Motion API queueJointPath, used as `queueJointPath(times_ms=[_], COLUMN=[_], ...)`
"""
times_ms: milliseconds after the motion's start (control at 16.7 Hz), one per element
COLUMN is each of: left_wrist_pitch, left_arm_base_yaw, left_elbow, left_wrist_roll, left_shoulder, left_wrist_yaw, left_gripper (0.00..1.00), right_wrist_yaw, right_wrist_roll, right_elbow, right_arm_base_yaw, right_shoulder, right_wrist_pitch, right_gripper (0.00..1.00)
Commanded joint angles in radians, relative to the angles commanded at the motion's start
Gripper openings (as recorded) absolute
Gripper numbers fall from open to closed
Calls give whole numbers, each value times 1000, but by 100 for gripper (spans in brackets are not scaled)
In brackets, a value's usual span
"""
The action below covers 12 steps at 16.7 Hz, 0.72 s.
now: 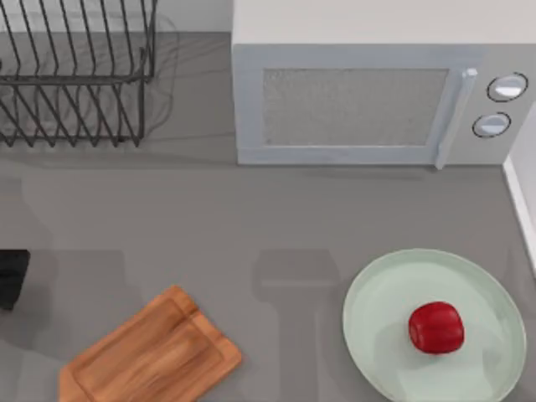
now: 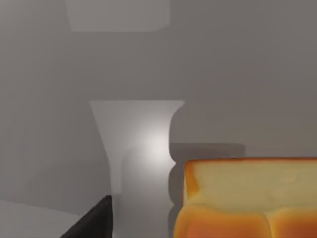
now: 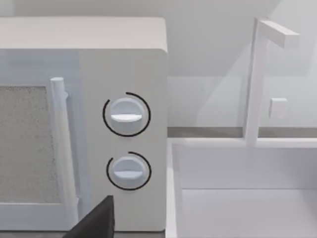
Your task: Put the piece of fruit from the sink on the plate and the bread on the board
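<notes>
At the top view's left edge, a dark part of my left arm [image 1: 12, 276] shows over the grey worktop [image 1: 251, 226]; whether its tool is open or closed cannot be told. In the left wrist view the golden-brown square bun [image 2: 247, 198] fills the near corner. The reddish-brown wooden cutting board [image 1: 151, 356] lies bare at lower left. Behind stand a black wire rack [image 1: 75, 75] and a white microwave [image 1: 368, 92]. At right, the glossy red fruit [image 1: 436, 327] sits on the pale mint-green round plate [image 1: 377, 310]. The right wrist view faces the microwave and a white sink [image 3: 237, 198]; the right tool's state cannot be told.
</notes>
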Motion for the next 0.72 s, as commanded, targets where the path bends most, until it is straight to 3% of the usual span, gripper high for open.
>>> queueJointPath(times_ms=[720], left_wrist_pitch=[0], left_arm_base_yaw=[0], left_elbow=[0], left_wrist_roll=[0], left_shoulder=[0], left_wrist_yaw=[0], left_gripper=[10], right_wrist_yaw=[0], right_wrist_roll=[0], right_elbow=[0], right_arm_base_yaw=[0], right_shoulder=[0], right_wrist_pitch=[0], right_gripper=[100])
